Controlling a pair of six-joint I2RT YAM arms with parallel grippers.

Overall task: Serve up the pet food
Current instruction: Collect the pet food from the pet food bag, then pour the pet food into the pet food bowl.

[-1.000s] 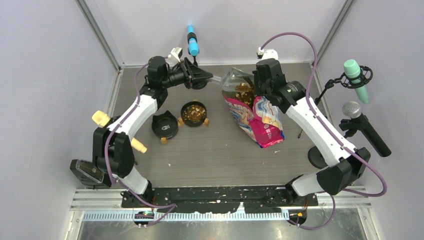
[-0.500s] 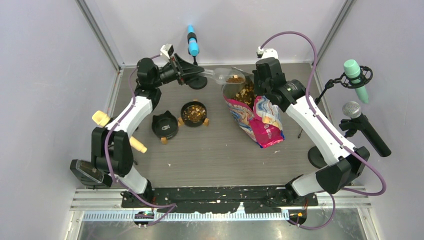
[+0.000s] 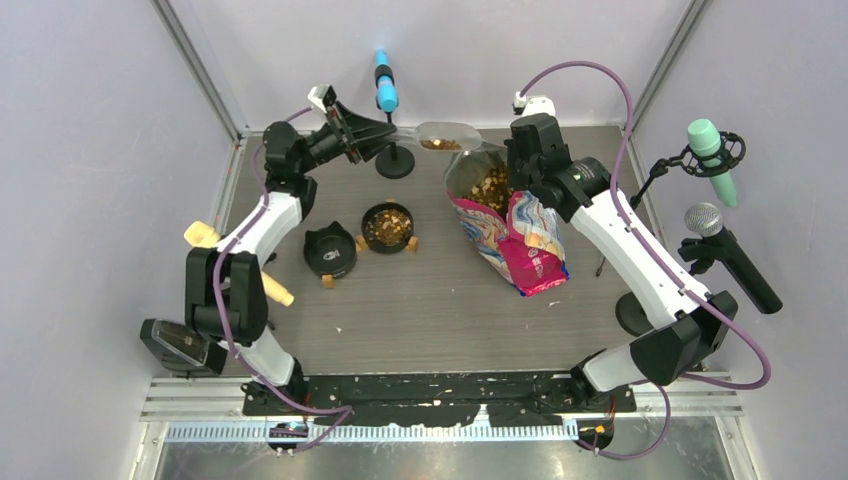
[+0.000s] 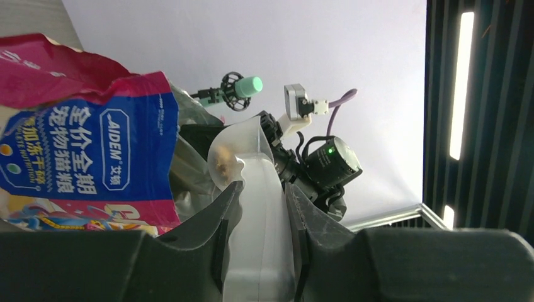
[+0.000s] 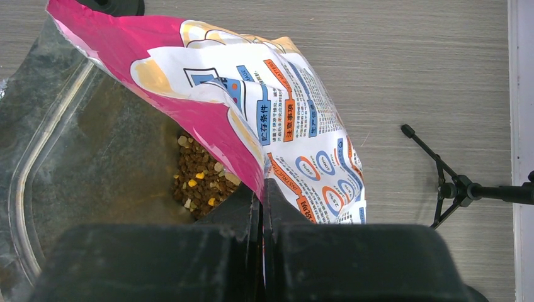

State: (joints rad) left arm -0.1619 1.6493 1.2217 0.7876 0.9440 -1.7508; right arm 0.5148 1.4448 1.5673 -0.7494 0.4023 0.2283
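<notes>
Evidently the scooping step is in hand: a load of kibble (image 3: 438, 144) is out of the bag (image 3: 520, 250) and not yet tipped into a bowl.

At about 9 o'clock on the tabletop (image 3: 440, 300) stand two black bowls, just beside each other. The left bowl (image 3: 330, 250) shows nothing in it that I can make out; the right bowl (image 3: 366, 228) holds a layer of kibble.

At 11 o'clock the left gripper (image 3: 385, 135) is closed on the handle of a clear scoop (image 3: 447, 135). It holds the scoop roughly level in the air, at 11 o'clock of the bag mouth, with a small heap in it. The left wrist view shows both fingers pressed against the handle.

The bag lies at 2 o'clock with more kibble deep inside. The right gripper (image 5: 261, 195) is shut tight on the bag's pink edge, which props the mouth open.

Next, I judge, the scoop must travel toward 7 o'clock and stay level until it is over a bowl, likely the left one, then tilt slowly. A hasty swing could scatter pellets on the tabletop.
</notes>
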